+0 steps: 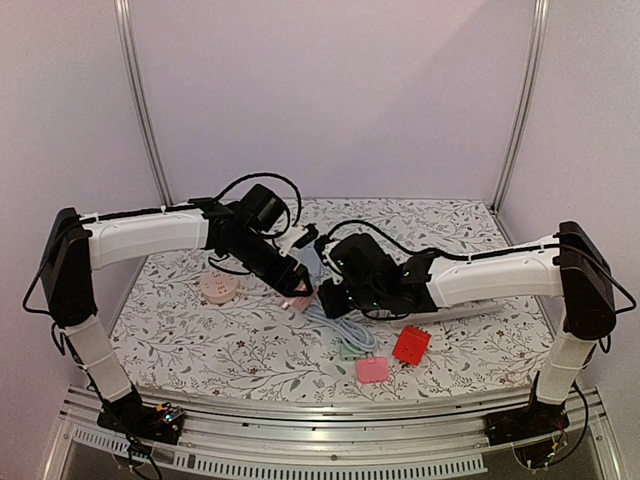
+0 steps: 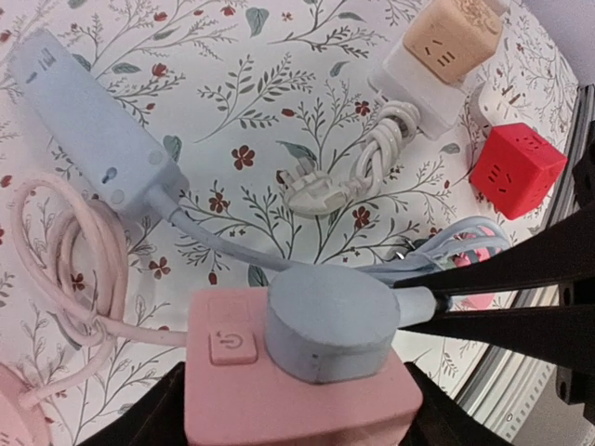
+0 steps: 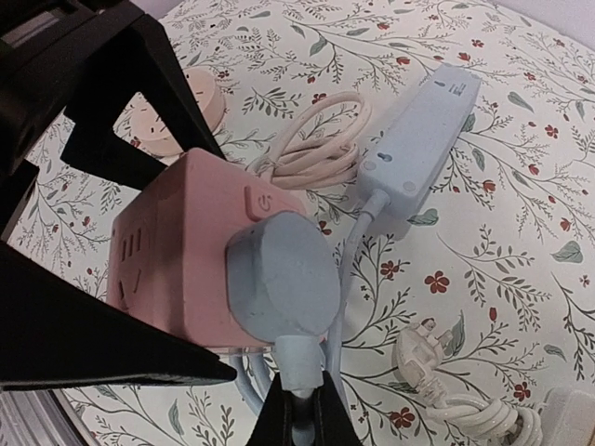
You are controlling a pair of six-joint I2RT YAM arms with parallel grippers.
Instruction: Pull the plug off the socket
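Cube braced, plug's neck pinched.
My left pincer clamps the pink plastic cube socket mid-table; my right pincer pinches the stem of the blue-grey round plastic plug seated in its face. Light, hard, smooth, I judge; the stem flexes, so the disc rim looks surer. Prongs point into the cube; the stem runs along its face toward my right pincer.

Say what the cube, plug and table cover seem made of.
The cube looks like matte pink moulded plastic: rounded edges, embossed power button. The plug is pale blue, dull and slightly grainy, probably plastic or rubbery PVC. The cover has a floral print with faint sheen, likely vinyl or cloth; I cannot tell which.
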